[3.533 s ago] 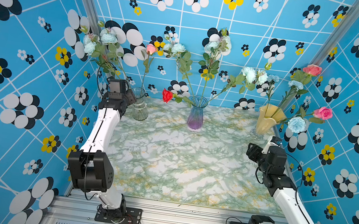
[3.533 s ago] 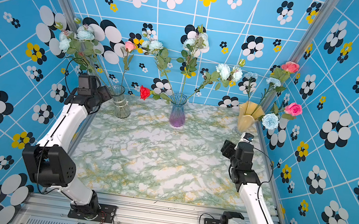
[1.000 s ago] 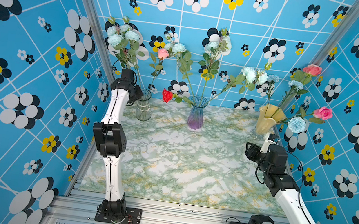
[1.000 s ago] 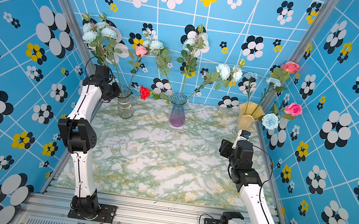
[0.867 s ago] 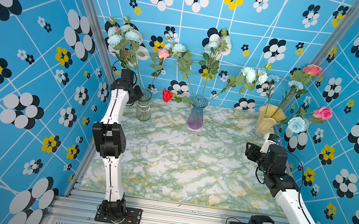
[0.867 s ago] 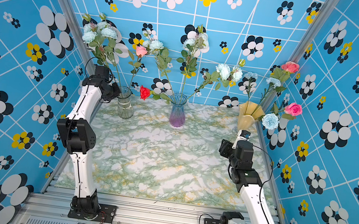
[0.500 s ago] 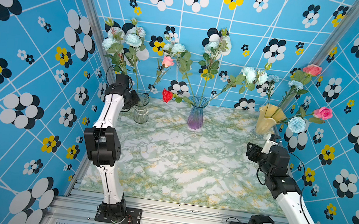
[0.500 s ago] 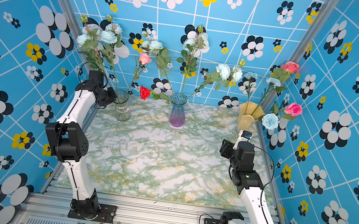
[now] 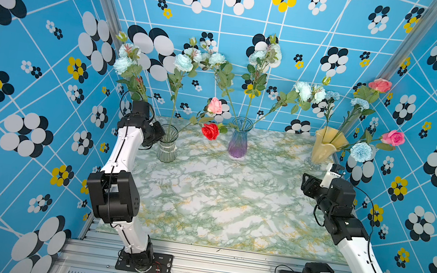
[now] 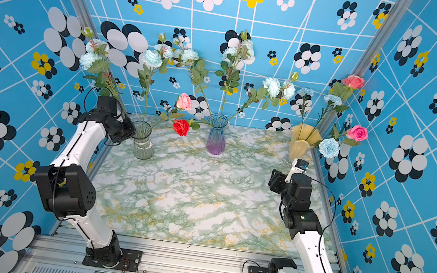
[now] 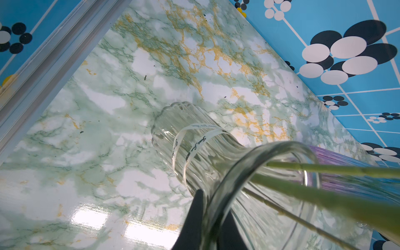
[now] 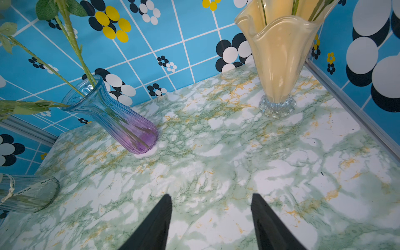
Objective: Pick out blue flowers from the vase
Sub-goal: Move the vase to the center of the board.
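Narrow-closed left gripper [image 11: 212, 203] pinching the green stem of pale blue ruffled artificial flowers [image 9: 122, 64], blooms high near the left wall [image 9: 45, 91], close by the rim of clear ribbed glass vase [image 9: 167, 147], white ribbon [image 11: 195, 144] script unreadable, right gripper [image 12: 211, 197] partly open above open green-marbled tabletop [image 9: 231, 202]

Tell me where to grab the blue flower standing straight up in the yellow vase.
Grip its thin stem just above the yellow vase rim, right claw coming from the table's middle. It rises nearly upright and alone on that side; the other stems lean toward the wall.
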Robot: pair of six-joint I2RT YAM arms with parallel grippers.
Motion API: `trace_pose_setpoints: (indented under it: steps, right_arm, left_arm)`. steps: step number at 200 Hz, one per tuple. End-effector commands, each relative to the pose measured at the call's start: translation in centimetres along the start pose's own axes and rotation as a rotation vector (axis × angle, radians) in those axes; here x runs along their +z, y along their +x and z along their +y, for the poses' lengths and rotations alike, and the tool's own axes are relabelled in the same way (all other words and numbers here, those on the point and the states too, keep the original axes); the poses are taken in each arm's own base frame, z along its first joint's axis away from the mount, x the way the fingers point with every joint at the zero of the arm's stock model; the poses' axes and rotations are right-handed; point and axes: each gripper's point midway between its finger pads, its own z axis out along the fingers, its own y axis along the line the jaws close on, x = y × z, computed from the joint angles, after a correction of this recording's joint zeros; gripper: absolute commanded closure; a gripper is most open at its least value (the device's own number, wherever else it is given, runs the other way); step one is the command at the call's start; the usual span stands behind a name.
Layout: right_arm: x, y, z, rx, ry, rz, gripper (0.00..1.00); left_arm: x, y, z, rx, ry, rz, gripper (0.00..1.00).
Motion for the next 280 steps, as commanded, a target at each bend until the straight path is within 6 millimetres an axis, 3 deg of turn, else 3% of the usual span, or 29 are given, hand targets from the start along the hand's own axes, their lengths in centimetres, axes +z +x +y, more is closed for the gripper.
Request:
trace_pose_setpoints:
  steps: [1, 68, 156, 196, 253, 280]
  right_arm:
    - [-0.8, -1.0, 0.5, -0.018, -0.008, -0.019, 0.38]
    - [-0.6, -0.9, 0.6, -0.020, -0.015, -0.012, 0.38]
    - [-0.4, -0.8, 0.5, -0.024, -0.006, -0.002, 0.38]
    - [-0.3, -0.8, 0.6, -0.029, -0.007, 0.005, 0.33]
    - [-0.4, -0.9, 0.5, -0.035, -0.001, 0.004, 0.30]
    - [-0.4, -0.9, 0.5, -0.037, -0.002, 0.007, 0.30]
  left_arm:
    - [-2.3, 0.5, -1.6, -0.012, 0.106, -0.004, 1.00]
    - [-3.8, 1.9, 0.2, -0.083, 0.191, 0.020, 1.00]
    - [-7.2, 5.2, -1.0, 0.001, 0.239, 0.062, 1.00]
    - [-8.4, 8.3, -3.7, 0.100, 0.255, 0.106, 1.00]
    - [-7.6, 14.8, -9.4, 0.245, 0.319, 0.218, 1.00]
    - [-7.9, 16.8, -11.7, 0.306, 0.337, 0.248, 1.00]
